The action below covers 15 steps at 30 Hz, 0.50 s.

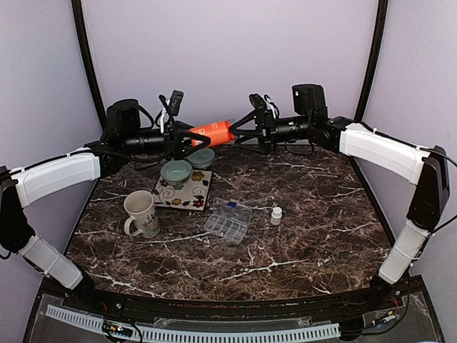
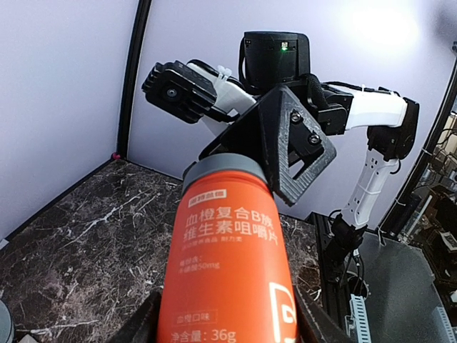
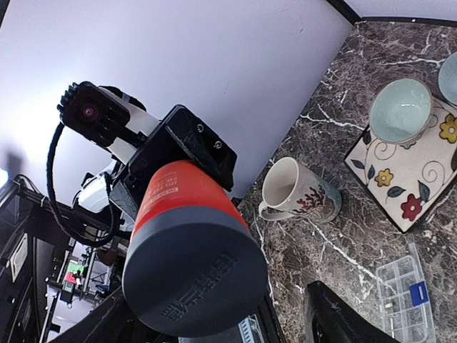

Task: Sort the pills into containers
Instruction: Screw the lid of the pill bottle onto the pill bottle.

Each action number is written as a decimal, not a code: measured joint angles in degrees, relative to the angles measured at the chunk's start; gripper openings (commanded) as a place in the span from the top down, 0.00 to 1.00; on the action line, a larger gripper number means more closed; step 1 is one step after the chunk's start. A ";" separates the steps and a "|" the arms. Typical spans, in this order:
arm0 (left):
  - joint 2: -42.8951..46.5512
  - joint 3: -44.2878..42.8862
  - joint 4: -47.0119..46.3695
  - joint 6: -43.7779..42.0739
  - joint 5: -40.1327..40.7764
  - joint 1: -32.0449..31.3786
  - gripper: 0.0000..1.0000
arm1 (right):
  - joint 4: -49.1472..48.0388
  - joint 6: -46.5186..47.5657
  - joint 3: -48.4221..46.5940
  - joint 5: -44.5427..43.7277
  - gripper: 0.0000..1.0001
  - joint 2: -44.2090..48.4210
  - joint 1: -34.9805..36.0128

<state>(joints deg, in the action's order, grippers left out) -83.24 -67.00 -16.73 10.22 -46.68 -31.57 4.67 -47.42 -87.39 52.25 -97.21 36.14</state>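
Top view. An orange bottle (image 1: 213, 133) lies horizontal in the air above the table's (image 1: 307, 236) 12 o'clock edge, between the 2 arms.

The left gripper (image 1: 191, 136) comes from 9 o'clock and clamps the bottle's body; in the left wrist view its fingers (image 2: 143, 325) press on both sides of the label.

The right gripper (image 1: 239, 131) comes from 3 o'clock, and its jaws are spread wide around the dark grey cap (image 3: 196, 268). In the right wrist view 1 finger (image 3: 343, 314) stands clear of the cap, so nothing is gripped.

The clear organiser box (image 1: 228, 221) lies flat near the table's centre, well apart from both grippers. A blue item (image 1: 231, 204) sits in 1 cell at its 12 o'clock end; the other cells' contents are too small to tell.

A small white bottle (image 1: 276, 215) stands upright just beside the box at 3 o'clock, and a cream mug (image 1: 141, 213) at 9 o'clock. At 11 o'clock a flowered tile (image 1: 184, 191) bears 1 pale green bowl (image 1: 176, 171); a second bowl (image 1: 202, 157) sits beyond it.
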 measured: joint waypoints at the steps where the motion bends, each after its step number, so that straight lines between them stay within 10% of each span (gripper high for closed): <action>1: -0.11 0.00 0.00 0.35 -0.33 0.33 0.96 | 0.98 0.74 -0.09 -0.33 0.21 0.15 -0.13; 15: -3.67 -0.35 -0.52 4.66 -3.76 2.62 0.97 | 12.61 11.96 -1.01 -2.43 0.20 2.47 -0.44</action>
<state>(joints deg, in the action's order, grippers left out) -86.91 -67.35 -17.26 14.87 -50.43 -28.95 17.28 -35.46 -88.40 49.82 -94.74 35.70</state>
